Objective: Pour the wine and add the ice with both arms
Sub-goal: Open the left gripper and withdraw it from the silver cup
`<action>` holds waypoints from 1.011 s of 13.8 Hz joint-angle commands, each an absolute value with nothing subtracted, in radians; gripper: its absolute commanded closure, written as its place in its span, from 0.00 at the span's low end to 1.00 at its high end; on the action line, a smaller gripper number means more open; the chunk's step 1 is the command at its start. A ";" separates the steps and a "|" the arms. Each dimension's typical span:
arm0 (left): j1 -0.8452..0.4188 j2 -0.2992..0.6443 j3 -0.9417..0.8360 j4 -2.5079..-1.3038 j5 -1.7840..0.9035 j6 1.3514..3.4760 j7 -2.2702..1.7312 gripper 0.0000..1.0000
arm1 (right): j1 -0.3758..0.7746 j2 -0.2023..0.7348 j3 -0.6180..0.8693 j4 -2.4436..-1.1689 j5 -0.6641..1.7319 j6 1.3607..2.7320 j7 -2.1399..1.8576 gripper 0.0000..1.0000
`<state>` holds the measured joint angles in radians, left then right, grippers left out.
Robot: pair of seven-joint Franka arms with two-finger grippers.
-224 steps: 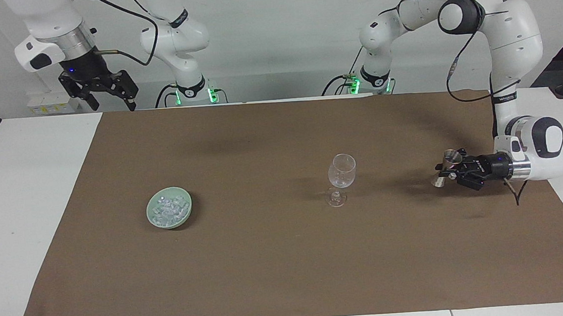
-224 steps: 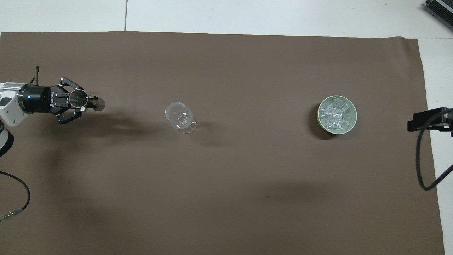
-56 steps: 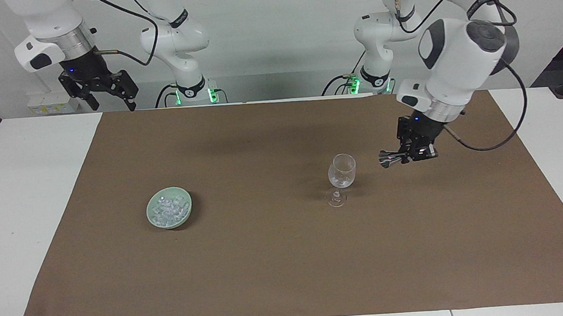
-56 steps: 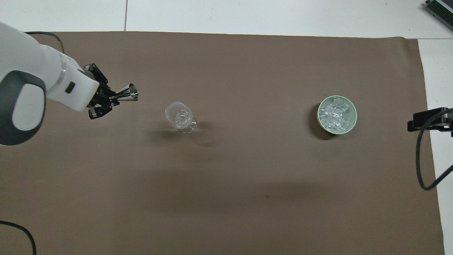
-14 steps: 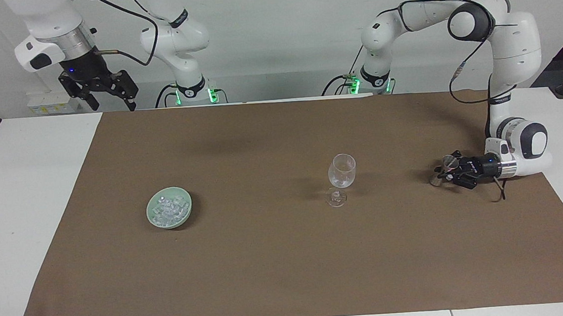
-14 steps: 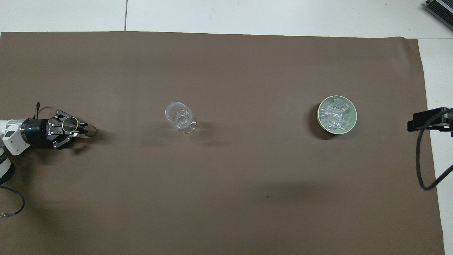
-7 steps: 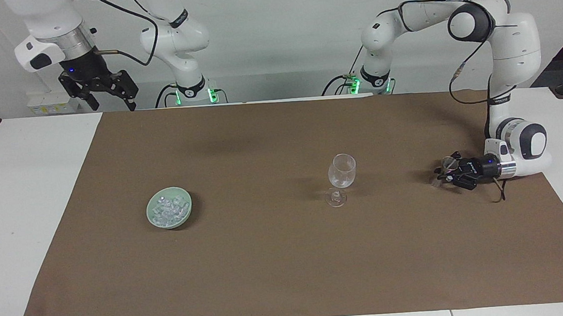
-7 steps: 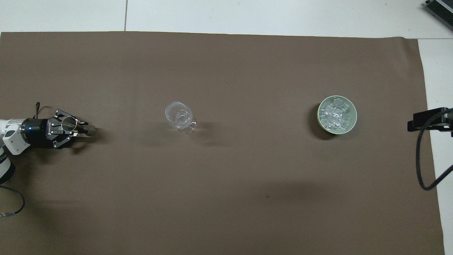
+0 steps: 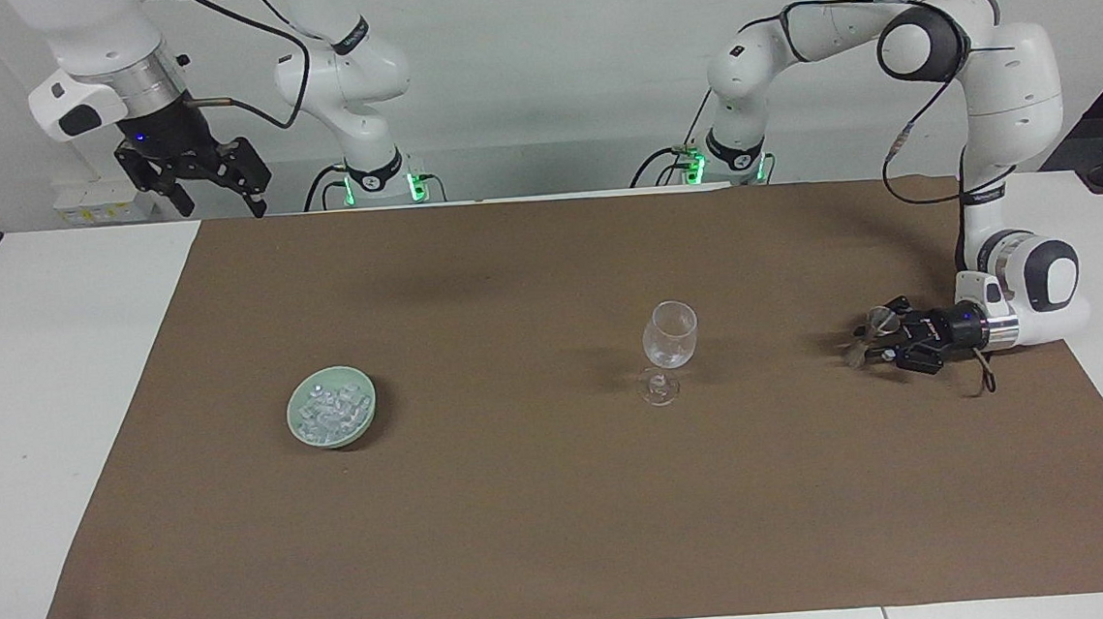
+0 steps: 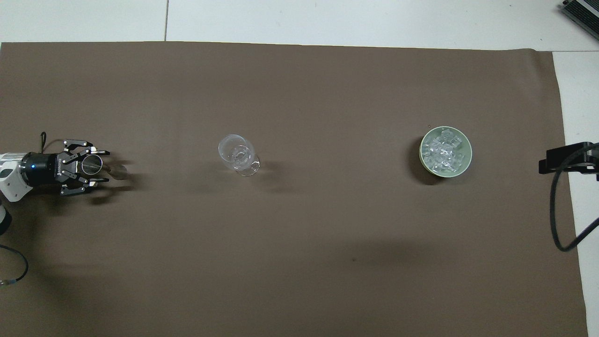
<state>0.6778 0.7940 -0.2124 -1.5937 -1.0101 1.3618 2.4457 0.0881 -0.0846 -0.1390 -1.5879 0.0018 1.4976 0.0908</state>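
Observation:
A clear wine glass stands upright mid-mat, and no wine shows in it. The ice is heaped in a pale green dish toward the right arm's end. A small metal jigger stands on the mat toward the left arm's end. My left gripper lies low and level around it, open, with its fingers spread clear of the jigger's sides. My right gripper waits open, raised above the table's corner near its base.
A brown mat covers most of the white table. A black cable from the right arm hangs over the mat's edge at that arm's end.
My left gripper has opened off the jigger, which now stands by itself on the mat, and has drawn back slightly. The right arm has not moved.

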 commanded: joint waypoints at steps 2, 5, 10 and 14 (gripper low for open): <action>0.693 0.706 -0.206 -1.548 -0.913 1.367 2.439 0.19 | 0.089 -0.104 -0.143 -1.609 0.014 1.509 0.072 0.00; 0.686 0.612 -0.163 -1.484 -0.809 1.365 2.331 0.16 | 0.089 -0.104 -0.143 -1.609 0.014 1.509 0.072 0.00; 0.631 0.398 -0.164 -1.471 -0.648 1.379 2.056 0.17 | 0.089 -0.104 -0.143 -1.609 0.012 1.509 0.072 0.00; 0.510 0.229 -0.164 -1.473 -0.510 1.393 1.688 0.17 | 0.089 -0.104 -0.143 -1.609 0.012 1.509 0.072 0.00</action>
<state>0.5795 0.3114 -0.1802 -1.4457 -0.5885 1.3620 1.8325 0.0881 -0.0846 -0.1390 -1.5879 0.0018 1.4976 0.0908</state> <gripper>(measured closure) 0.163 0.000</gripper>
